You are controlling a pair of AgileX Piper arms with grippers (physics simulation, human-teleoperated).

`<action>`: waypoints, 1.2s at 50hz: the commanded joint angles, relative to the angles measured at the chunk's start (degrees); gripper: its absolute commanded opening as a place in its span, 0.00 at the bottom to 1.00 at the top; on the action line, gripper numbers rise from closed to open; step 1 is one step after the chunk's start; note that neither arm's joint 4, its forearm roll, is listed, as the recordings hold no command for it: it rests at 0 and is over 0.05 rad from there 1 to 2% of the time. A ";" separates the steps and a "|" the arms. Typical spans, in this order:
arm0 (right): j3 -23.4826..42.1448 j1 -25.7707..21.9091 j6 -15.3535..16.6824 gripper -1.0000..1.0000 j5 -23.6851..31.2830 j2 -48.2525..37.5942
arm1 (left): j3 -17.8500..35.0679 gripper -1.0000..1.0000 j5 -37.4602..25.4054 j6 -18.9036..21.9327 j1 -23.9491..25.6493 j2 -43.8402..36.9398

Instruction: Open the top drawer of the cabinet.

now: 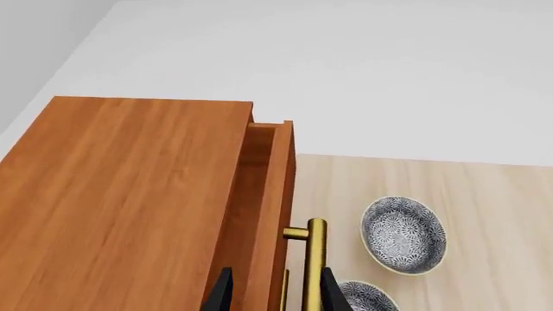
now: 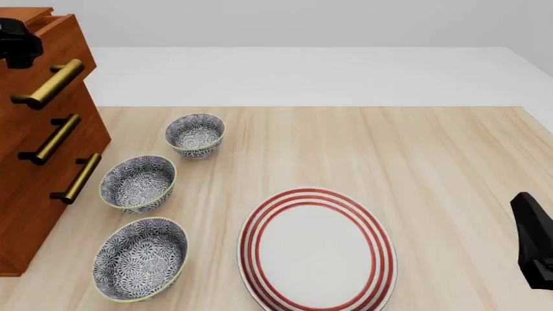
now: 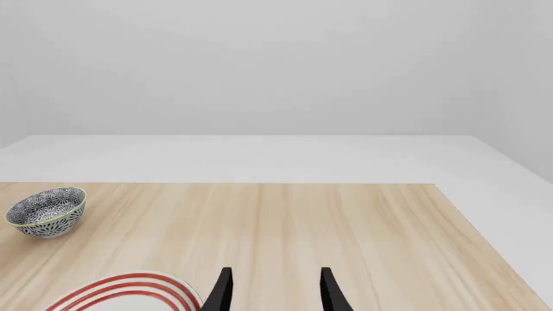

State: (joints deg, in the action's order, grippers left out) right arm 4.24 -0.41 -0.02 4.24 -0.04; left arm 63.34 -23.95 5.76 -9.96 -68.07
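The left gripper (image 1: 272, 295), two black fingers at the bottom edge of the left wrist view, stands with its jaws set wide, one finger on either side of the brass bar handle (image 1: 315, 262) of the top drawer (image 1: 274, 194). Whether the pads touch the bar cannot be told. In the front view only a black part of this arm (image 2: 17, 42) shows, at the upper left corner beside the drawer front.

The top drawer, a reddish-brown wooden box, sits pulled slightly out of the tall reddish-brown wooden cabinet (image 2: 35, 194); a narrow strip of its hollow interior is exposed behind the front panel. The cabinet occupies the left edge of the front view, standing on the light wooden table (image 2: 415, 155). Below the top handle, the two lower brass handles (image 2: 52, 139) (image 2: 76, 179) are stacked down its face.

Three blue-and-white patterned bowls lie just beside the cabinet, in a line from centre left to lower left: the far bowl (image 2: 195, 135), the middle bowl (image 2: 137, 183) and the near bowl (image 2: 141, 258). A white oval plate with red rings (image 2: 317, 249) lies at bottom centre.

The right gripper (image 3: 272, 291), at the bottom of the right wrist view, hangs with its jaws apart and nothing between them, above bare table beside the plate's rim. In the front view it appears as a black form at the lower right edge.
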 commanded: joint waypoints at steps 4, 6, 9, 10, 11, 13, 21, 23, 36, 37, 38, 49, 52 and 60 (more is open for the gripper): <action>0.00 0.00 0.00 1.00 0.00 0.00 | -0.61 1.00 0.74 0.38 -0.13 -0.90; 0.00 0.01 0.00 1.00 -0.01 0.00 | -0.95 1.00 1.06 0.62 -0.13 -0.94; 0.00 -0.01 0.00 1.00 0.01 0.00 | -1.23 1.00 1.23 0.77 -0.07 -1.09; 0.00 -0.01 0.00 1.00 0.01 0.00 | -1.08 1.00 1.32 0.70 -0.29 -1.32; 0.00 0.01 0.00 1.00 0.00 0.00 | -1.12 1.00 1.30 0.75 -0.22 -1.29; 0.00 0.01 0.00 1.00 -0.01 0.00 | -1.33 1.00 1.40 0.87 -0.13 -1.29; 0.00 0.01 0.00 1.00 -0.01 0.00 | -1.13 1.00 1.43 0.84 -0.35 -1.58; 0.00 0.01 -0.01 1.00 0.00 0.00 | -1.10 1.00 1.51 0.86 -0.45 -1.80; 0.00 0.01 0.00 1.00 -0.01 0.00 | -1.27 1.00 1.85 0.89 -0.28 -2.17; 0.00 0.02 0.01 1.00 -0.01 0.00 | -1.36 1.00 1.96 0.94 -0.29 -2.20; 0.00 -0.01 0.00 1.00 0.00 0.00 | -1.38 1.00 1.97 0.88 -0.30 -2.25; 0.00 0.00 0.01 1.00 0.00 0.00 | -1.71 1.00 2.32 0.98 -0.39 -2.51; 0.00 0.01 0.00 1.00 0.00 0.00 | -1.89 1.00 2.55 0.94 -0.40 -2.76; 0.00 0.00 0.00 1.00 0.00 0.00 | -2.29 1.00 2.97 0.75 -0.36 -3.29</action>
State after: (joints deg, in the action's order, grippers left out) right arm 4.24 -0.41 -0.02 4.24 -0.04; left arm 61.45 -21.40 6.62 -10.36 -70.89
